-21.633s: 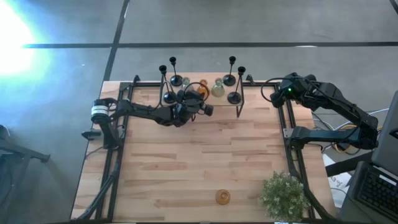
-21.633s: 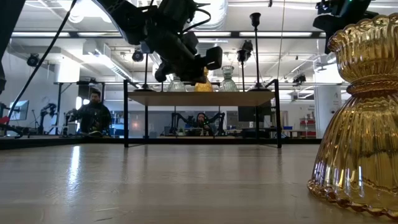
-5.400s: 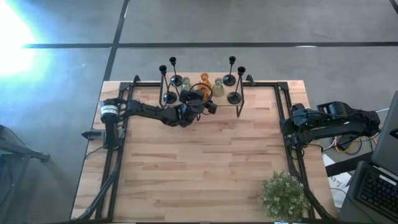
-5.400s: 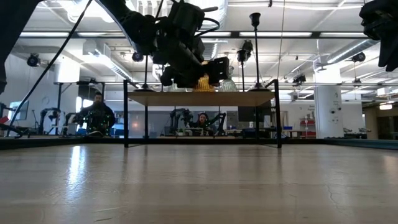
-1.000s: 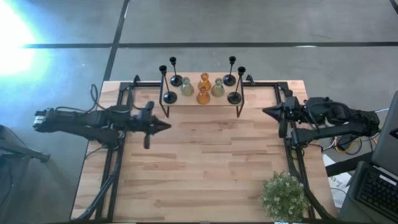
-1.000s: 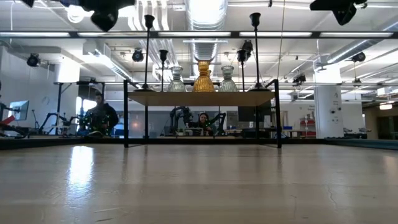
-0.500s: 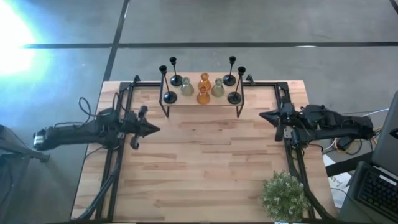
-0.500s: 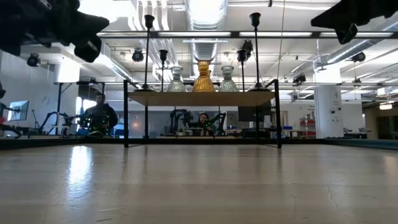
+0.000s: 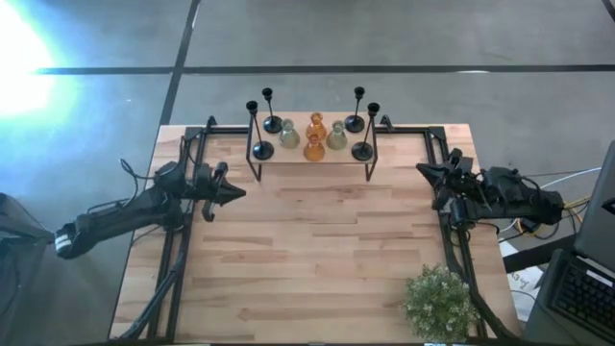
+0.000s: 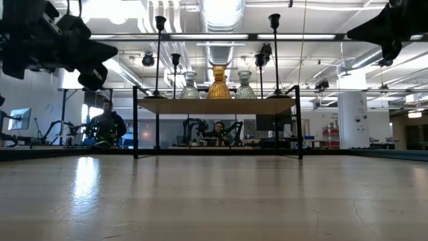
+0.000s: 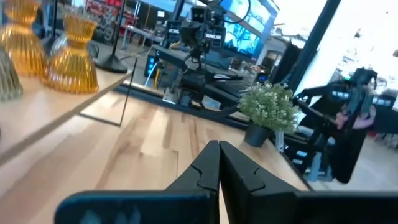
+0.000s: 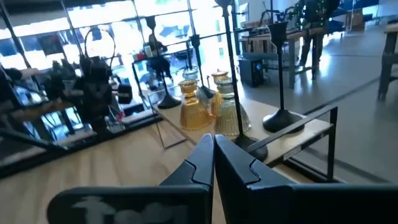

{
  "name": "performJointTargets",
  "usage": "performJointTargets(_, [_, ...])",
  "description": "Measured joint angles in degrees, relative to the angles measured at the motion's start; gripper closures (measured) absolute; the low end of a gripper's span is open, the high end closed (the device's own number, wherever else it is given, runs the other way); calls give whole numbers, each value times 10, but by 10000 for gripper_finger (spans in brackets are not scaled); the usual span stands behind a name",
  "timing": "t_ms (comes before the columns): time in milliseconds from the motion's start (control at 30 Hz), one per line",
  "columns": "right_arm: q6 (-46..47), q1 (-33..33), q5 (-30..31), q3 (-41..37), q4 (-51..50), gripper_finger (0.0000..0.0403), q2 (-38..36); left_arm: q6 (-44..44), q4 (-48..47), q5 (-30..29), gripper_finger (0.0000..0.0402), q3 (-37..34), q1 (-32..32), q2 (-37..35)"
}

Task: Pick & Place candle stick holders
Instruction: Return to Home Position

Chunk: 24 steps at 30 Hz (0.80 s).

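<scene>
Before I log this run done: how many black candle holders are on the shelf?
4 black holders: two at the shelf's left end, two at its right. None seems hidden.

Four candle stick holders (image 9: pixel 314 147) stand on the shelf (image 9: pixel 336 157).

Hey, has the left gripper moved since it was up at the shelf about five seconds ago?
Yes. The left gripper has pulled away from the shelf, back to the left edge of the table, fingers shut.
</scene>
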Motion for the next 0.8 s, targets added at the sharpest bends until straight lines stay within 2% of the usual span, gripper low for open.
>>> performJointTargets(267, [-75, 0, -3, -2, -27, 394, 42, -27, -1, -14, 386, -26, 0, 0])
performJointTargets(400, [-56, 0, -15, -17, 4, 394, 62, 14, -2, -15, 386, -42, 0, 2])
performJointTargets(600, [-92, 0, -135, -97, 146, 394, 69, 192, 34, -16, 385, -50, 0, 3])
performJointTargets(700, [-102, 0, -193, -146, 217, 394, 61, 211, 63, -11, 386, -50, 0, 3])
performJointTargets(800, [-107, 0, -230, -188, 266, 394, 50, 210, 92, 25, 383, -50, 0, 3])
